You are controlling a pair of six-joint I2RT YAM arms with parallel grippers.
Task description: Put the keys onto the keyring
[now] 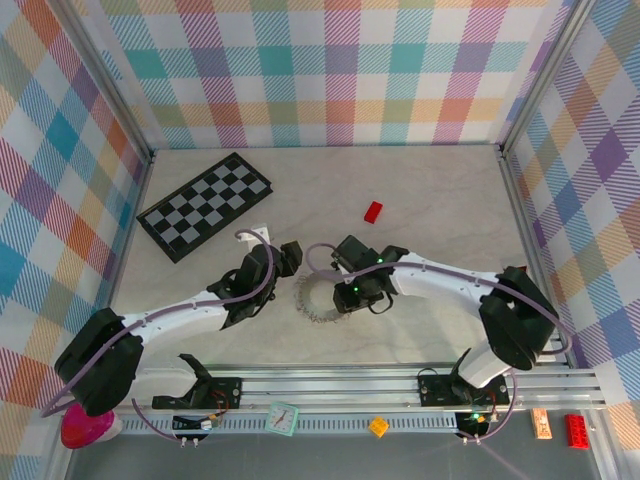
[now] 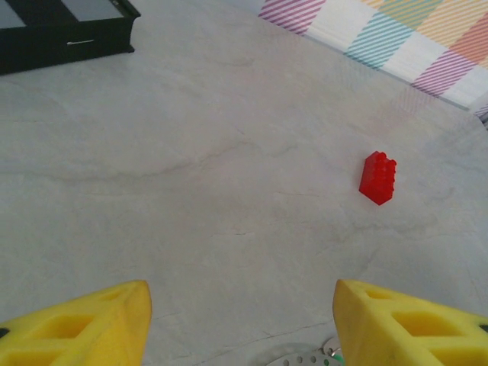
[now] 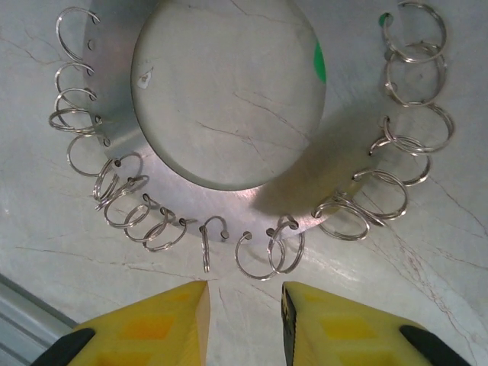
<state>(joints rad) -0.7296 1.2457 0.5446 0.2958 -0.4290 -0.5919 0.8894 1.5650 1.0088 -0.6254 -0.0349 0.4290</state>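
the keyring (image 3: 244, 206), a flat silvery metal hoop with many small wire loops threaded through holes along its outer edge, lies flat on the pale marbled table (image 1: 430, 180), near the middle and between the ends of the two arms. through its open centre the table top shows.

the right gripper (image 3: 244, 293) hangs just beside the hoop's edge, its yellow fingers (image 3: 152, 324) aimed at the wire loops. the fingers stand a narrow gap apart with nothing between them, and they touch no loop.

the left gripper (image 2: 240, 286) is spread wide, its yellow fingers (image 2: 84, 328) holding nothing, over bare table. a sliver of the hoop shows at the bottom of the left wrist view, close to the right-hand finger.

a small green patch (image 3: 320, 61) sits at the hoop's inner rim; whether it is the head of a key cannot be told.

a small red toy block (image 2: 378, 178) lies well apart from the hoop, farther back on the table. a black-and-grey chequerboard box (image 1: 205, 205) rests at the far left.
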